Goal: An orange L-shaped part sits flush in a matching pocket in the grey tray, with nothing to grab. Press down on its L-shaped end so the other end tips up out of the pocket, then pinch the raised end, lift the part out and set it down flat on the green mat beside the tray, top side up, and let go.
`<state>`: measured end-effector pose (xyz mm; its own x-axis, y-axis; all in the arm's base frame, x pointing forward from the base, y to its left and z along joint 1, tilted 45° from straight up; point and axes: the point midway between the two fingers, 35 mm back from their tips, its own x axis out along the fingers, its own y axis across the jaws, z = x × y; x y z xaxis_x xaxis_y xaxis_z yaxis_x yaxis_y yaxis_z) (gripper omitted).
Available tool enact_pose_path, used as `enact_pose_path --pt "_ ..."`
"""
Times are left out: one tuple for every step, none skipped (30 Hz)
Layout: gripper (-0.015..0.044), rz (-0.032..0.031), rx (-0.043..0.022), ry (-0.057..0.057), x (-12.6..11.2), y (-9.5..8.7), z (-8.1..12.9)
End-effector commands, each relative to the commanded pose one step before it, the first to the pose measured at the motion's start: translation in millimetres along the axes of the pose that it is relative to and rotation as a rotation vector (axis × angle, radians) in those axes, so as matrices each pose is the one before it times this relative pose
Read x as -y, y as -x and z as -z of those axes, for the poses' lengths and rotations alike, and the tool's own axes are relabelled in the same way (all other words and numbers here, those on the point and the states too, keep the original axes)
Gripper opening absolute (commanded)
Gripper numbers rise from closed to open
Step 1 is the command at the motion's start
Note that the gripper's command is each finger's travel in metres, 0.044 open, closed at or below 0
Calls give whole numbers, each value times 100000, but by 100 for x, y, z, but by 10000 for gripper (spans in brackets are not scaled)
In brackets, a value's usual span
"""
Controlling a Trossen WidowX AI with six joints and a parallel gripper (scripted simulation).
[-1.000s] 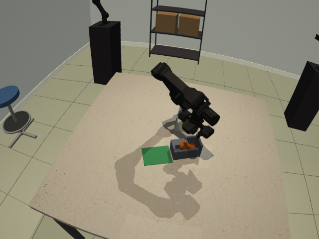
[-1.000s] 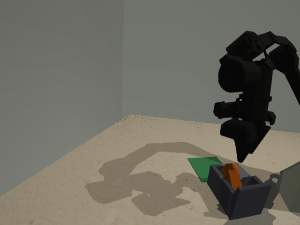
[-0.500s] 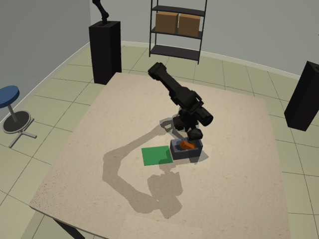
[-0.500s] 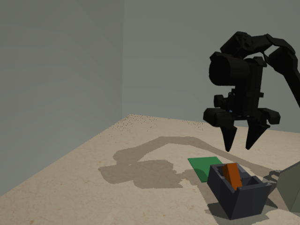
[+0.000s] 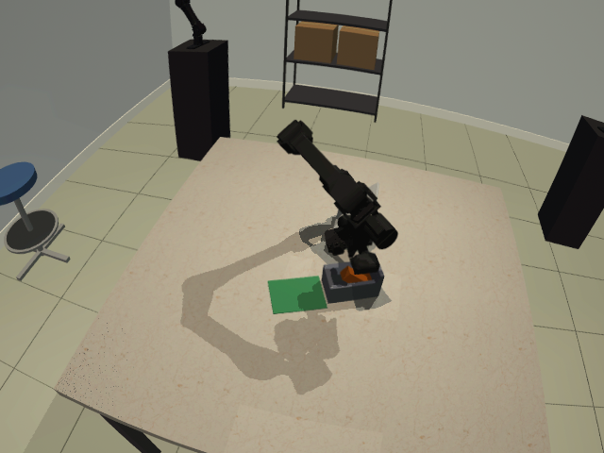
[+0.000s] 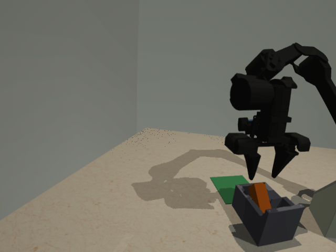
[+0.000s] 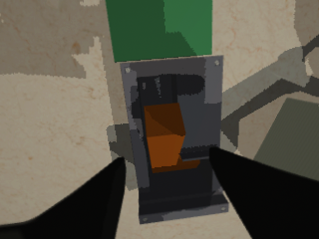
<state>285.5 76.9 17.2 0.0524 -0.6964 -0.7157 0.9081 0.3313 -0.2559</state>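
A beige, marbled surface (image 5: 414,341) carries the grey tray (image 6: 267,221) with the green mat (image 6: 226,182) just beside it. The orange L-shaped part (image 6: 261,196) is tilted in the tray's pocket, one end raised above the rim. The gripper (image 6: 262,171) hangs just above that end, fingers apart and holding nothing.

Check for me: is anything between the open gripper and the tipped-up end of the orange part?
Nothing visible. The gripper hangs open just above the orange part, whose raised end sticks out of the grey tray with only air above it.
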Motion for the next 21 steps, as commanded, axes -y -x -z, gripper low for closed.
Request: enact_pose_path --pt "280 -285 581 520 -2 -672 -16" --pt "280 -6 -3 0 -11 -161 0" --pt "280 -5 -2 0 -10 -163 0" --pt "280 -5 -1 0 -9 -163 0" --pt "280 -4 0 0 -8 -163 0" --pt "280 -3 1 0 -7 -163 -1" --pt "280 -3 1 -1 -6 -163 -1" --pt "280 -2 2 -1 -4 -163 -1" --pt "280 -2 3 -1 -3 -162 -1" --pt "280 -1 4 -1 -2 -162 -1" --pt "280 -1 5 -1 -1 -162 -1" --pt "280 0 6 -1 0 -162 -1" --pt "280 1 6 -2 1 -162 -1" --pt "280 1 7 -2 2 -161 -2" --pt "280 2 8 -2 3 -161 -2" --pt "280 2 9 -2 4 -161 -2" --pt "280 3 10 -2 5 -161 -2" --pt "280 4 11 -2 6 -160 -2" --pt "280 4 11 -3 7 -160 -2" --pt "280 5 12 -3 8 -160 -2" --pt "280 6 13 -3 9 -160 -2"
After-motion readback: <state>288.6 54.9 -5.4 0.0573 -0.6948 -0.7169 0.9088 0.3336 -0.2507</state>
